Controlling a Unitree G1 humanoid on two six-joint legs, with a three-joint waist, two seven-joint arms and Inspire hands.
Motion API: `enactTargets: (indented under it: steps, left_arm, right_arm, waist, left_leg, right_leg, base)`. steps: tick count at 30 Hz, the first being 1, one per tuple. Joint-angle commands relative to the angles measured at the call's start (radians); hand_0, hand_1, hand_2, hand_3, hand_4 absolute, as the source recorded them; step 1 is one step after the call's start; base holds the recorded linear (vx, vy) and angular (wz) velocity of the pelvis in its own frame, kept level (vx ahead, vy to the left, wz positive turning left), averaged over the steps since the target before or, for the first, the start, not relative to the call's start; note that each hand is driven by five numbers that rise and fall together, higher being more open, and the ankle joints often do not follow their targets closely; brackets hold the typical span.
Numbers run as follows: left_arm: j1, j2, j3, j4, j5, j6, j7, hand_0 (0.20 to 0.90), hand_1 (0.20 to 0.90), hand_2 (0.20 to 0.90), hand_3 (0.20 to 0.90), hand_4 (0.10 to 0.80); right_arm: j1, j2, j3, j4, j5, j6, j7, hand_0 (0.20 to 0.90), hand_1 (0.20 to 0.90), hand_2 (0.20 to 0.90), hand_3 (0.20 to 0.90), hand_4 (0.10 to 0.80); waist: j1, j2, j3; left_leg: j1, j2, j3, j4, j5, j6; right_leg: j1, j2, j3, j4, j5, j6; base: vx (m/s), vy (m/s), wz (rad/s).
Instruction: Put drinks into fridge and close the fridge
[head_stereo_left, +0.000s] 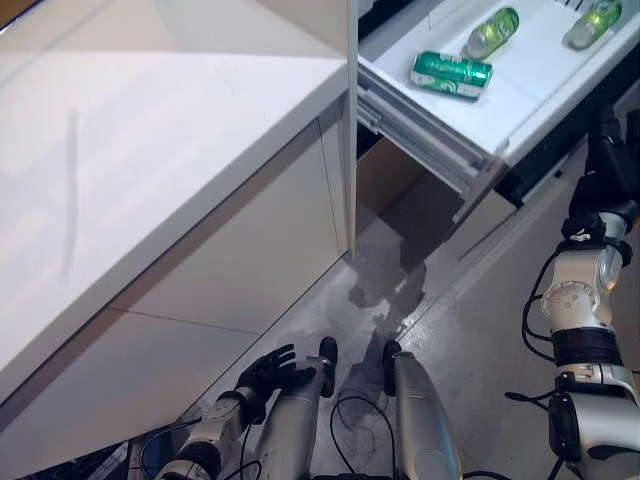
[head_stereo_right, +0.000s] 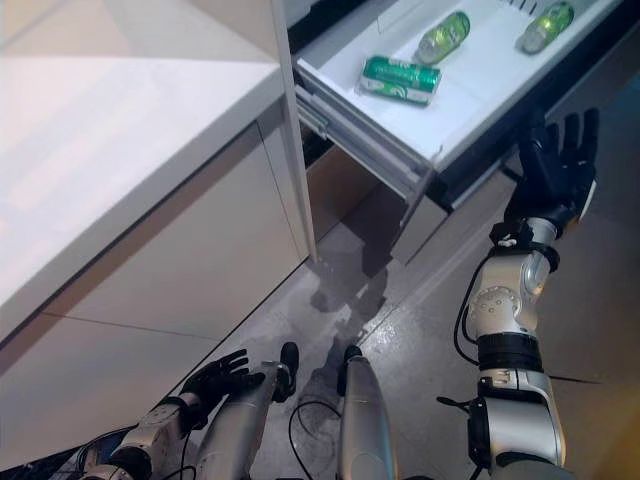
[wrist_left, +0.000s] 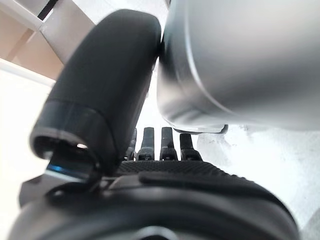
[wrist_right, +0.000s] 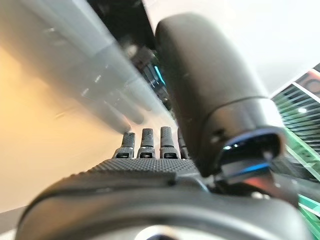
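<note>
The fridge drawer (head_stereo_right: 470, 95) stands pulled out at the far right, beside a white worktop (head_stereo_left: 150, 130) that fills the left. Three drinks lie on their sides in it: a green can (head_stereo_right: 400, 78) nearest the front edge, a green bottle (head_stereo_right: 443, 37) just beyond it, and a second bottle (head_stereo_right: 546, 27) farther right. The right hand (head_stereo_right: 555, 170) is raised by the drawer's front right edge, fingers straight and spread wide, holding nothing; whether it touches the drawer front cannot be told. The left hand (head_stereo_left: 272, 374) hangs low near the floor at the near left, fingers loosely relaxed and empty; it looks idle. With the drinks already inside and neither hand carrying anything, the loading step seems done, and closing the drawer looks like the step in hand. The next move would call for the right palm to be set flat against the drawer front and pushed steadily toward the cabinet along the rails, square enough that the drawer does not skew. The can and bottles lie loose and could roll if the push is abrupt.
</note>
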Motion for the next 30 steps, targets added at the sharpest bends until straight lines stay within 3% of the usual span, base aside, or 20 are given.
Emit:
enactTargets:
  steps: [1, 9, 14, 19, 20, 24, 30]
  left_arm:
    - [0.066, 0.05, -0.007, -0.029, -0.017, 0.029, 0.058, 0.9, 0.9, 0.9, 0.9, 0.8]
    - [0.099, 0.07, -0.027, -0.057, -0.025, 0.034, 0.012, 0.9, 0.9, 0.9, 0.9, 0.8]
    - [0.116, 0.084, -0.031, -0.044, -0.011, 0.019, -0.018, 0.9, 0.9, 0.9, 0.9, 0.8]
    - [0.124, 0.093, -0.029, -0.025, 0.017, -0.001, -0.039, 0.9, 0.9, 0.9, 0.9, 0.8]
    - [0.124, 0.094, -0.029, -0.025, 0.019, -0.001, -0.039, 0.9, 0.9, 0.9, 0.9, 0.8]
    - [0.126, 0.1, -0.029, -0.012, 0.051, -0.002, -0.048, 0.9, 0.9, 0.9, 0.9, 0.8]
    - [0.134, 0.105, -0.022, 0.007, 0.078, 0.0, -0.064, 0.9, 0.9, 0.9, 0.9, 0.8]
  right_arm:
    - [-0.2, -0.019, 0.231, -0.046, 0.006, 0.103, 0.223, 0.9, 0.9, 0.9, 0.9, 0.8]
    - [-0.461, -0.059, 0.375, 0.1, -0.064, 0.104, 0.224, 0.9, 0.9, 0.9, 0.9, 0.8]
    - [-0.554, -0.068, 0.423, 0.178, -0.149, 0.056, 0.135, 0.9, 0.9, 0.9, 0.9, 0.8]
    - [-0.56, -0.075, 0.411, 0.199, -0.188, 0.024, 0.067, 0.9, 0.9, 0.9, 0.9, 0.8]
    - [-0.559, -0.075, 0.409, 0.2, -0.188, 0.024, 0.067, 0.9, 0.9, 0.9, 0.9, 0.8]
    - [-0.529, -0.085, 0.392, 0.21, -0.186, 0.023, 0.054, 0.9, 0.9, 0.9, 0.9, 0.8]
    - [-0.368, -0.094, 0.32, 0.158, -0.204, 0.047, 0.074, 0.9, 0.9, 0.9, 0.9, 0.8]
  waist:
    - [0.1, -0.005, -0.021]
    - [0.173, 0.015, -0.013]
    - [0.209, 0.012, -0.021]
    - [0.219, -0.002, -0.032]
    - [0.22, -0.002, -0.03]
    - [0.217, -0.021, -0.045]
    - [0.174, -0.052, -0.093]
  left_leg:
    - [0.004, -0.041, 0.002, 0.206, -0.229, 0.068]
    - [0.012, -0.069, -0.038, 0.17, -0.203, 0.066]
    - [0.057, -0.084, -0.068, 0.109, -0.184, 0.063]
    - [0.11, -0.083, -0.082, 0.06, -0.18, 0.062]
    - [0.104, -0.08, -0.076, 0.048, -0.148, 0.064]
    - [0.152, -0.074, -0.077, 0.022, -0.159, 0.066]
    - [0.25, -0.049, -0.063, -0.059, -0.166, 0.062]
  right_leg:
    - [-0.012, 0.0, -0.068, 0.153, -0.1, -0.07]
    - [0.0, -0.007, -0.086, 0.16, -0.112, -0.078]
    - [0.054, -0.019, -0.093, 0.103, -0.098, -0.069]
    - [0.116, -0.032, -0.096, 0.033, -0.075, -0.053]
    - [0.114, -0.037, -0.108, 0.016, -0.044, -0.061]
    - [0.172, -0.046, -0.107, -0.044, -0.024, -0.047]
    - [0.275, -0.037, -0.079, -0.19, 0.025, -0.018]
  base:
    - [0.003, 0.049, -0.01]
    - [0.051, 0.047, 0.14]
    - [0.116, 0.016, 0.1]
    - [0.091, 0.0, 0.48]
    - [0.031, -0.014, 0.26]
    - [0.1, -0.028, 0.13]
    - [0.117, -0.039, -0.08]
